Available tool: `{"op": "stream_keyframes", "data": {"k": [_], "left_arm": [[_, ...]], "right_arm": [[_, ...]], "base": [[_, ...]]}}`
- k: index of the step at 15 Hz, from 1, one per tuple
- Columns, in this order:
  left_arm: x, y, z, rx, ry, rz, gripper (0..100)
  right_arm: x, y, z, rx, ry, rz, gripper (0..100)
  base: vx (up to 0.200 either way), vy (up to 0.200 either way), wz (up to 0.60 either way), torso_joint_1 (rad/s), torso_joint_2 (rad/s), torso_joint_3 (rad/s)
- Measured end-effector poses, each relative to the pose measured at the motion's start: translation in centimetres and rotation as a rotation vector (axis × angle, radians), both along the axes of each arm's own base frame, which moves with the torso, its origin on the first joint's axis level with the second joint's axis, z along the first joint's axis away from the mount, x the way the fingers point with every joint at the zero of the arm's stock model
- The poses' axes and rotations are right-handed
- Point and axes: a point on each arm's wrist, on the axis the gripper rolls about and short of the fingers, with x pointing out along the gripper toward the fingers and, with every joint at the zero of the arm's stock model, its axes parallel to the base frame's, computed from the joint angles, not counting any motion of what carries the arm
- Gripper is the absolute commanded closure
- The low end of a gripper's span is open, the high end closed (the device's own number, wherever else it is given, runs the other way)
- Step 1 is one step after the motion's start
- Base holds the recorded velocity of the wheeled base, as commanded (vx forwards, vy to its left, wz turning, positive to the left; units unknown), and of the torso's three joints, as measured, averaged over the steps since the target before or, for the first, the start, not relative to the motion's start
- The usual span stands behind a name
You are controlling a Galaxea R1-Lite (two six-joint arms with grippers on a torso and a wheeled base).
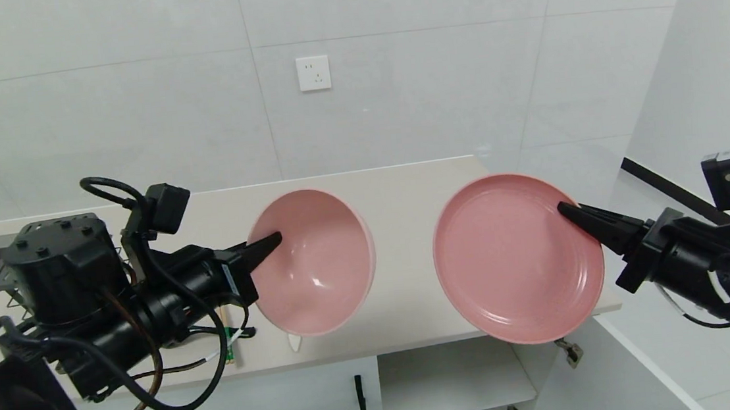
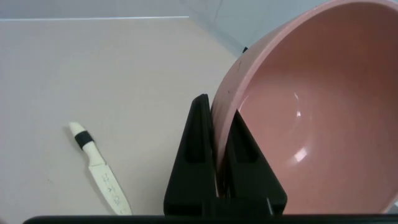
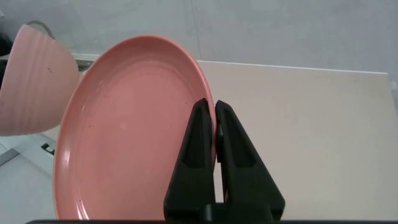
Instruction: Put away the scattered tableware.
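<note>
My left gripper (image 1: 273, 241) is shut on the rim of a pink bowl (image 1: 314, 262), held tilted in the air above the counter with its hollow facing me. In the left wrist view the bowl (image 2: 311, 106) has its wall pinched between the fingers (image 2: 199, 143). My right gripper (image 1: 567, 209) is shut on the rim of a pink plate (image 1: 515, 258), held up on edge over the counter's right end. In the right wrist view the plate (image 3: 130, 124) is clamped at its rim, with the bowl (image 3: 31, 81) beyond it.
A beige counter (image 1: 398, 202) runs along a white tiled wall with a socket (image 1: 314, 73). A white knife with a black band (image 2: 99, 177) lies on the counter. Chopsticks (image 1: 228, 339) and a white spoon tip (image 1: 294, 342) lie near the front edge. Cabinet shelves (image 1: 454, 389) sit below.
</note>
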Motion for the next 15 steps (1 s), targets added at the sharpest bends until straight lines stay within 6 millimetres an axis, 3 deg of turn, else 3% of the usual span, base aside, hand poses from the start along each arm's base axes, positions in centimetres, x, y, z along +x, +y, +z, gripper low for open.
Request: {"op": "stream_keyframes", "data": {"k": [5, 9, 13, 15], "left_arm": [[-0.8, 0.2, 0.8, -0.127, -0.097, -0.001, 100], [-0.9, 0.3, -1.7, -0.007, 0.012, 0.057, 100], [-0.4, 1.1, -2.6, 0.134, -0.08, 0.187, 100], [-0.2, 0.9, -3.0, 0.135, -0.095, 0.211, 100]], "right_arm": [[0.1, 0.2, 0.3, 0.0, -0.018, 0.007, 100], [0.5, 0.2, 0.5, -0.003, -0.035, -0.001, 100], [0.8, 0.3, 0.5, -0.004, -0.035, -0.005, 100], [0.9, 0.3, 0.5, -0.004, -0.037, -0.004, 100]], "base": [[0.0, 0.0, 0.0, 0.0, 0.0, 0.0], [0.0, 0.0, 0.0, 0.0, 0.0, 0.0], [0.0, 0.0, 0.0, 0.0, 0.0, 0.0], [-0.2, 0.0, 0.0, 0.002, 0.0, 0.002]]}}
